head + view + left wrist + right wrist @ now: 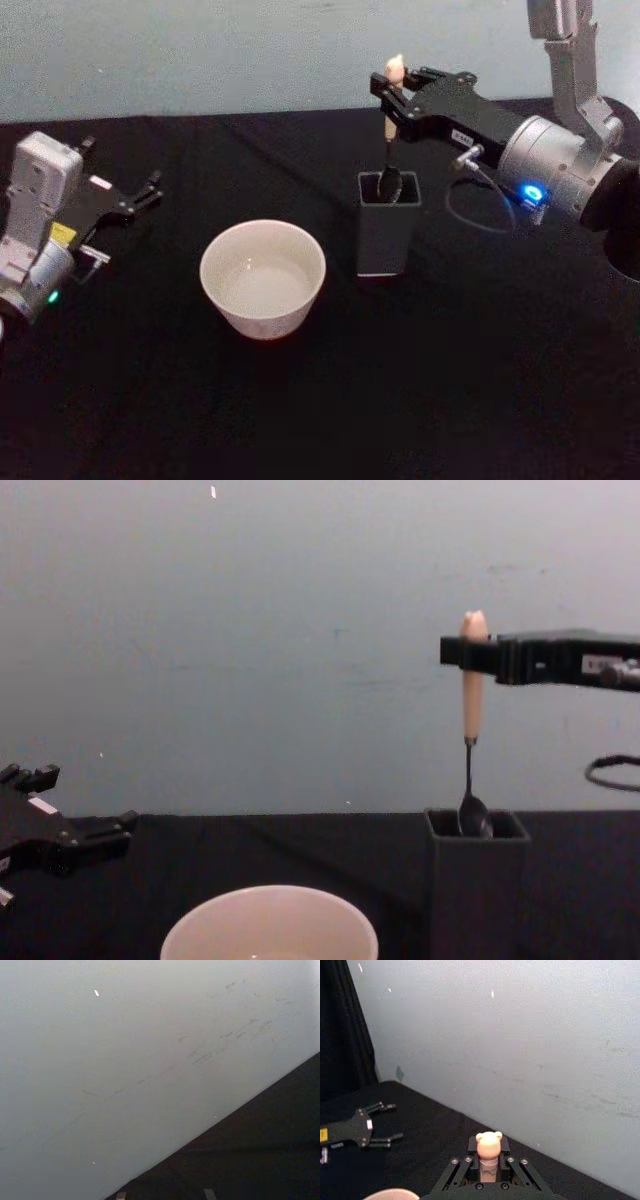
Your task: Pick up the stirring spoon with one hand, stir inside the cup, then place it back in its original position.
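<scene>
the stirring spoon [389,150] hangs upright, its small bowl at the mouth of the dark holder [385,245] just right of the cup [263,278], its beige handle clamped by the right gripper [392,95], while the left gripper [140,195] rests spread apart at the far left of the table [450,400].

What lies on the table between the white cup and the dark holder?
Nothing; the head view shows bare black table between cup and holder.

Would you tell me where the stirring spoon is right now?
Head view: the stirring spoon hangs upright on the robot's right, held by the right gripper, bowl at the mouth of the dark holder, right of the cup.
</scene>
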